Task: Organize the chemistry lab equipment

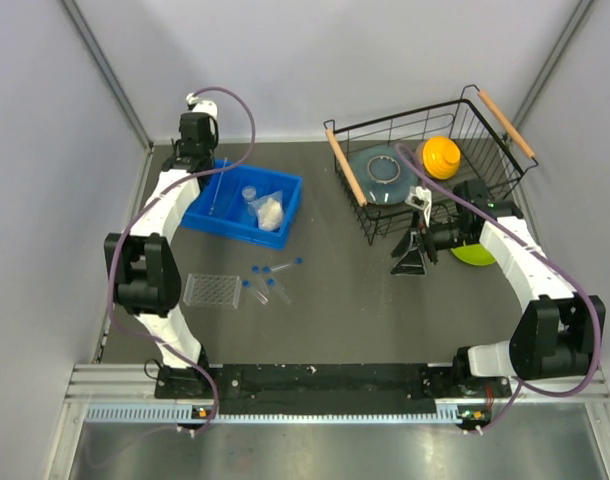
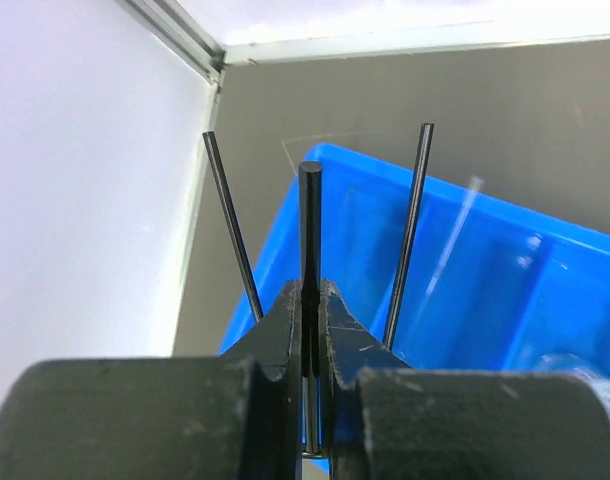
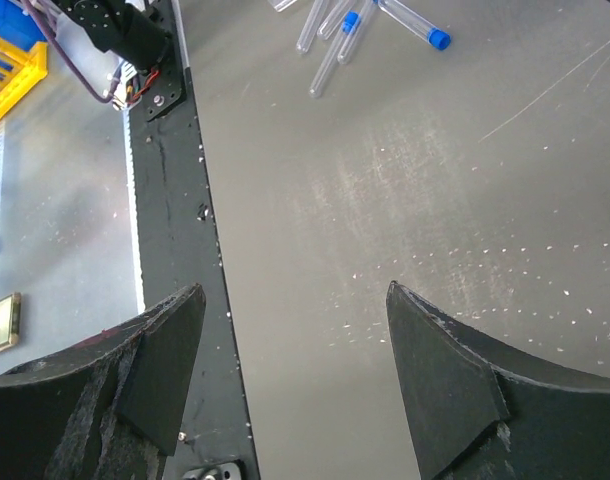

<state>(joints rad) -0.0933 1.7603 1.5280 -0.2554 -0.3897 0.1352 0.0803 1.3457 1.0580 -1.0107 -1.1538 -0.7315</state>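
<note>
My left gripper (image 2: pixel 313 290) (image 1: pixel 200 155) is shut on the middle rod of the black wire ring stand (image 2: pixel 311 200), at the far left corner of a blue bin (image 2: pixel 485 300). Two thinner black rods rise on either side of its fingers. The bin holds a small clear cup (image 1: pixel 250 193), a white packet (image 1: pixel 270 212) and a thin glass rod (image 1: pixel 215 188). A clear tube rack (image 1: pixel 210 290) lies on the table beside several blue-capped test tubes (image 1: pixel 270 280) (image 3: pixel 340 35). My right gripper (image 3: pixel 294 290) (image 1: pixel 411 270) hangs open over bare table, holding nothing.
A black wire basket (image 1: pixel 385 125) at the back right holds a grey dish (image 1: pixel 383 172) and an orange dish (image 1: pixel 440 157). A green dish (image 1: pixel 473 253) lies under my right arm. Walls close the left, back and right sides.
</note>
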